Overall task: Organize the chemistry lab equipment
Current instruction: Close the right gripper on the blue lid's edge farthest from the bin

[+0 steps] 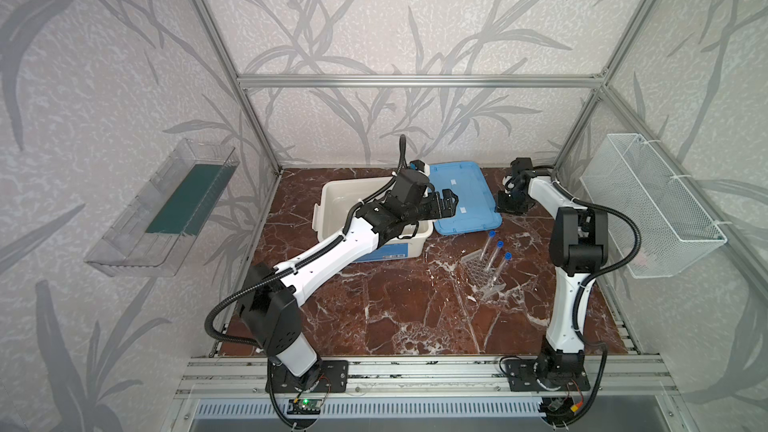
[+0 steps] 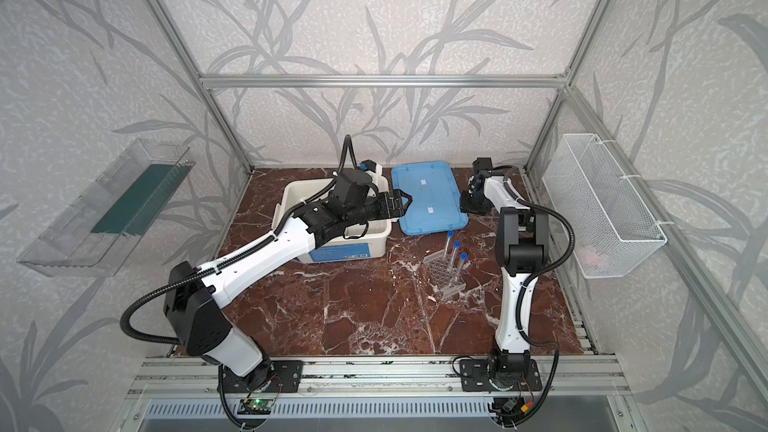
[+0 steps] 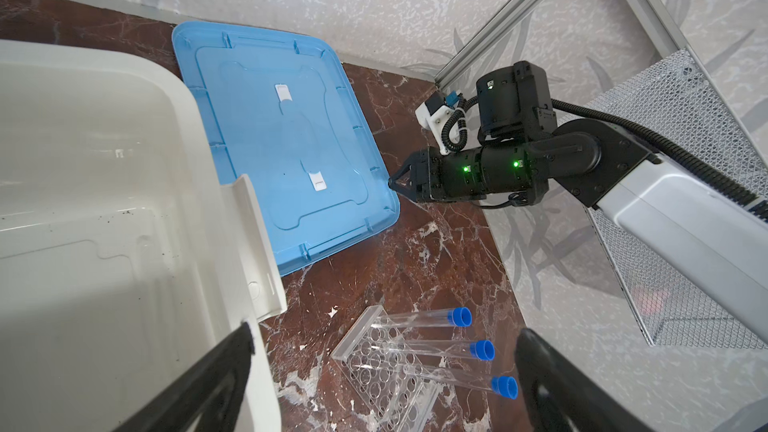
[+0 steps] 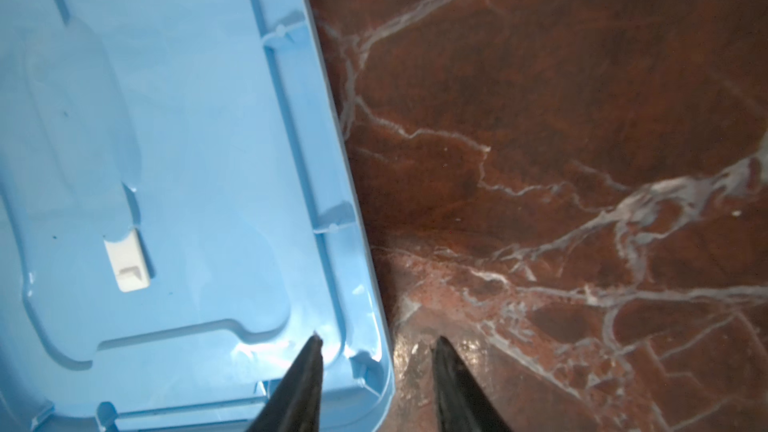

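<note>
Three long blue-capped tubes (image 1: 494, 251) (image 3: 419, 320) lean slanted through a clear many-holed rack (image 1: 482, 274) (image 2: 442, 273) (image 3: 374, 371) on the marble table, right of centre. My left gripper (image 1: 446, 201) (image 2: 399, 201) (image 3: 384, 336) hovers over the right end of the white tub (image 1: 332, 201) (image 3: 83, 160), jaws wide open and holding nothing. My right gripper (image 1: 508, 203) (image 3: 390, 181) (image 4: 378, 339) is low at the near right corner of the blue lid (image 1: 461, 197) (image 4: 166, 118). Its jaws stand apart, one finger over the lid, the other over the table, with the rim between them.
The blue lid (image 2: 428, 201) lies flat, inner side up, right of the tub (image 2: 286, 201). A white wire basket (image 1: 648, 205) hangs on the right wall and a clear shelf (image 1: 162, 209) on the left wall. Metal frame posts stand at the back corners.
</note>
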{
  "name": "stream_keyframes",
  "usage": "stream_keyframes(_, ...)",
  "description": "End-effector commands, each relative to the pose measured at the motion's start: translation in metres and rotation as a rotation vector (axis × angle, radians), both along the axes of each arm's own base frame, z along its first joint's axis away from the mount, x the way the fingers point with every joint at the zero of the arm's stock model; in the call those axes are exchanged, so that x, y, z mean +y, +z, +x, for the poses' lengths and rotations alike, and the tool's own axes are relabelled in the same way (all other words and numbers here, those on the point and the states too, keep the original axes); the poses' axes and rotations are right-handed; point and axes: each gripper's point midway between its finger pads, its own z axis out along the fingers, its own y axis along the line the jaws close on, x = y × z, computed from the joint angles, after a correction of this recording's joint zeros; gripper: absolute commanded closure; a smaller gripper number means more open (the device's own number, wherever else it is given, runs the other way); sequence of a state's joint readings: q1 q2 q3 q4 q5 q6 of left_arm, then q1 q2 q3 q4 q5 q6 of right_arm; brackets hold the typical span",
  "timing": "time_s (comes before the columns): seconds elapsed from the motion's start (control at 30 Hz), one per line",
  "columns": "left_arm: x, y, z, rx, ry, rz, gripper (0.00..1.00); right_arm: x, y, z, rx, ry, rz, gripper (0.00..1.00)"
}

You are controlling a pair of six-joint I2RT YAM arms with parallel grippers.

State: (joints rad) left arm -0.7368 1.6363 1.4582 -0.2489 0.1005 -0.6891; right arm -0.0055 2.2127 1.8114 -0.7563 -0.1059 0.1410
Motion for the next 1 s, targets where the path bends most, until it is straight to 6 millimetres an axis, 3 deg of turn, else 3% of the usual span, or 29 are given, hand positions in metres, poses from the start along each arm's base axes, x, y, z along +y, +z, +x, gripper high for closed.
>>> stream_keyframes(0.0, -0.008, 0.018, 0.006, -0.037, -0.021, -0.036, 0.01, -0.003, -0.011, -0.01, 0.083, 0.028, -0.046, 0.63)
stream_keyframes(0.23, -0.011, 0.013, 0.01, -0.034, -0.029, -0.034, 0.01, 0.005, -0.03, -0.024, 0.144, 0.065, -0.036, 0.65)
stream_keyframes(0.4, -0.017, 0.006, 0.01, -0.017, -0.05, -0.053, 0.01, -0.002, -0.043, -0.034, 0.195, 0.066, -0.085, 0.63)
stream_keyframes(0.5, -0.023, 0.01, 0.009, -0.005, -0.068, -0.076, 0.01, 0.001, -0.051, -0.04, 0.222, 0.075, -0.07, 0.57)
stream_keyframes(0.6, -0.03, 0.013, 0.006, 0.006, -0.105, -0.107, 0.01, 0.003, -0.055, -0.044, 0.242, 0.082, -0.066, 0.58)
stream_keyframes(0.67, -0.031, 0.015, 0.005, 0.008, -0.112, -0.117, 0.01, 0.003, -0.058, -0.045, 0.248, 0.087, -0.063, 0.65)
stream_keyframes(0.73, -0.03, 0.021, 0.004, -0.004, -0.111, -0.125, 0.01, 0.003, -0.059, -0.047, 0.256, 0.095, -0.068, 0.82)
stream_keyframes(0.83, -0.023, 0.025, 0.003, -0.024, -0.098, -0.103, 0.01, 0.004, -0.056, -0.049, 0.241, 0.098, -0.061, 0.98)
stream_keyframes(0.97, -0.009, 0.021, 0.007, -0.041, -0.05, -0.045, 0.01, 0.003, -0.045, -0.049, 0.209, 0.083, -0.063, 1.0)
